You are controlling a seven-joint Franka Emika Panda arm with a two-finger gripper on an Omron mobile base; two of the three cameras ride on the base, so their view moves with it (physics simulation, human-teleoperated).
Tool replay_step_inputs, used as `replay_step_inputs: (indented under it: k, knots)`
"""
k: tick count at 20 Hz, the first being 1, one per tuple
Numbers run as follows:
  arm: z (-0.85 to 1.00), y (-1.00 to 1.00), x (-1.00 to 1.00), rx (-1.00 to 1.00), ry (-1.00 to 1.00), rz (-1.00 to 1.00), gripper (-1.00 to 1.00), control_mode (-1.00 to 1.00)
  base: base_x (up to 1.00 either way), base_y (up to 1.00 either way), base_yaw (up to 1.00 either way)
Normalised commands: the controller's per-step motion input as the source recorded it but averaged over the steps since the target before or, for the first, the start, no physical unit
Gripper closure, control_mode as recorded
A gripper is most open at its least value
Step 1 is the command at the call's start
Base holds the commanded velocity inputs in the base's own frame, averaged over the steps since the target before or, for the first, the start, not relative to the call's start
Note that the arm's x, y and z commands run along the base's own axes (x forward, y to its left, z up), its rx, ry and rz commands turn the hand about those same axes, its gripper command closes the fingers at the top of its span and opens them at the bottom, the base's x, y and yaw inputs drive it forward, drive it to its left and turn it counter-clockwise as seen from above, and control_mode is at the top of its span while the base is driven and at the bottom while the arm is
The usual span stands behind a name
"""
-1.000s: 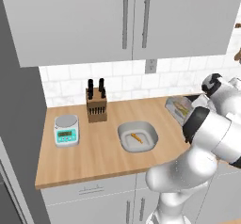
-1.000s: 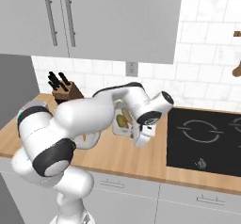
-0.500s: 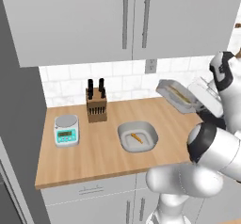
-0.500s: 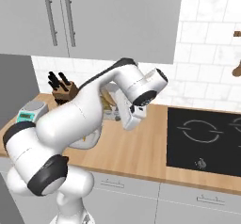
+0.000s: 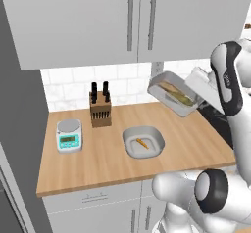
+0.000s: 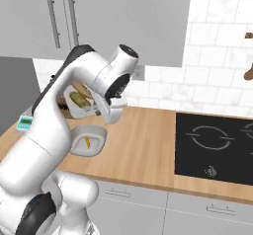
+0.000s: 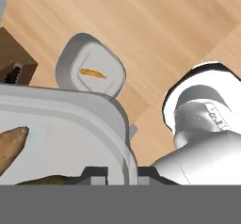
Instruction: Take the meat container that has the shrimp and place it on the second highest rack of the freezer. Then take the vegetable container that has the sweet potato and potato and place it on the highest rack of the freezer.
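My gripper [image 5: 192, 104] is shut on the rim of the vegetable container [image 5: 172, 96], a small grey tray held tilted high above the counter's right part. Sweet potato and potato [image 6: 77, 98] lie inside it; in the hand view the tray's wall [image 7: 61, 119] sits just above my gripper [image 7: 123, 172]. Below, the meat container [image 5: 157, 140] rests on the wooden counter with the orange shrimp [image 5: 141, 143] in it, also seen as the meat container [image 7: 66, 63] with the shrimp [image 7: 93, 73]. The freezer's grey side [image 5: 19, 129] stands at the left; its racks are hidden.
A knife block [image 5: 99, 108] and a teal kitchen scale [image 5: 68, 135] stand on the counter's left part. Grey wall cabinets [image 5: 132, 21] hang close above the lifted tray. A black cooktop [image 6: 217, 145] lies to the right.
The arm has raised the vegetable container from the counter's right end and swung it up and leftward, tilting it. The meat container has stayed in place.
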Motion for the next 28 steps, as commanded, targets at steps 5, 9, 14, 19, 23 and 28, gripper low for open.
replay_step_inputs:
  k: [5,9,14,19,23,28]
  knots:
    - [0.53,0.54,-0.35,-0.11,-0.09,0.2,1.0,-1.0,0.0,0.0,0.0]
    - [0.28,0.04,-0.09,0.07,0.03,0.33,1.0,-1.0,0.0,0.0,0.0]
    - [0.08,0.0,0.0,0.05,0.0,0.19,1.0,-1.0,0.0,0.0,0.0]
    - [0.0,0.0,0.0,0.0,0.0,0.0,1.0,-1.0,0.0,0.0,0.0]
    - [0.0,0.0,0.0,0.0,0.0,0.0,1.0,1.0,-0.15,0.0,0.02]
    - [0.0,0.0,0.0,0.0,0.0,0.0,1.0,1.0,-0.67,0.0,0.1]
